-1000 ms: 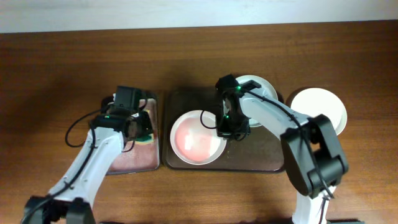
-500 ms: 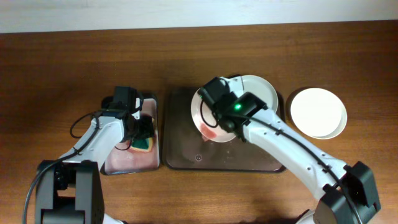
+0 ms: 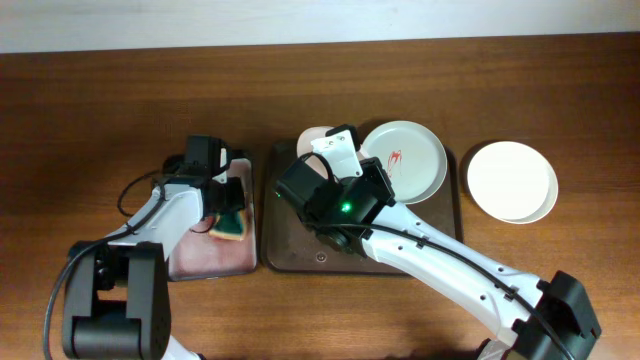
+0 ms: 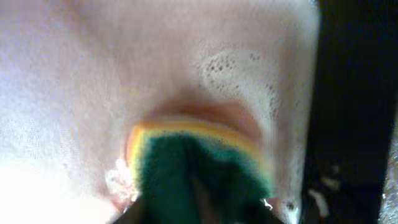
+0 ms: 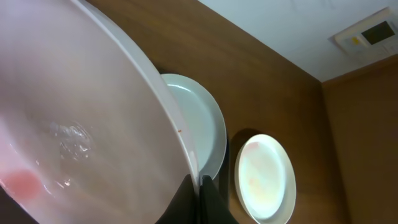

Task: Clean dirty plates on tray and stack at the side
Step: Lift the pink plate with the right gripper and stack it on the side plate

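R gripper (image 5: 200,188) clamped on plate (image 5: 81,118) rim — plate tilted, above tray (image 3: 290,250). L gripper (image 3: 228,205) over sponge (image 4: 193,174) — grip unclear.

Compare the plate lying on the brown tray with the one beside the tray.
The tray plate bears a red smear; the table plate looks clean. The tray plate lies in the tray, the table plate on the table to its right. Both are round, pale, similar in size.

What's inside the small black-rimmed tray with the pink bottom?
A green and yellow sponge and white foam. The left gripper covers part of the tray, so anything beneath it is hidden.
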Controlling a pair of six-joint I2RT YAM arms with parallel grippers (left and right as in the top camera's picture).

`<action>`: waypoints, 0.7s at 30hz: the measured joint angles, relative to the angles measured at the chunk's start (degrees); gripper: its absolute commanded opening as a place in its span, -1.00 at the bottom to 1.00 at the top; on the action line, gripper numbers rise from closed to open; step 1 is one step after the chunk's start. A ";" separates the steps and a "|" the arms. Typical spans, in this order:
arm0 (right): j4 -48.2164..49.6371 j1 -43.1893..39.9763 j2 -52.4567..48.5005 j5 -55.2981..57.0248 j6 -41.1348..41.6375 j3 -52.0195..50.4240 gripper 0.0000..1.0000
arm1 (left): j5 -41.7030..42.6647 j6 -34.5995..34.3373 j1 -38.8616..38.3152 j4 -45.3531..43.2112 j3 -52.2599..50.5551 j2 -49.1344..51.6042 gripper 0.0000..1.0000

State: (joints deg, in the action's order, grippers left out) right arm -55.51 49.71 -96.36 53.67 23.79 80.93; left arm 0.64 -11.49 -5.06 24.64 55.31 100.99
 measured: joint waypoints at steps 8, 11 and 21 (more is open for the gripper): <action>-0.17 0.00 0.48 1.22 0.00 0.26 -0.92 | -1.22 0.50 0.00 1.07 1.42 0.00 0.40; -0.20 0.00 2.38 1.55 0.00 0.31 -0.92 | -1.36 0.55 0.00 6.73 3.21 0.00 0.41; -0.20 0.00 3.65 1.36 0.02 0.52 -0.92 | -0.66 0.96 0.00 16.13 3.43 0.00 -1.00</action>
State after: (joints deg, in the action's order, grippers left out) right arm -55.70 49.71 -92.71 55.02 23.81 81.45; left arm -0.01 -10.52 -5.06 40.77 58.74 100.99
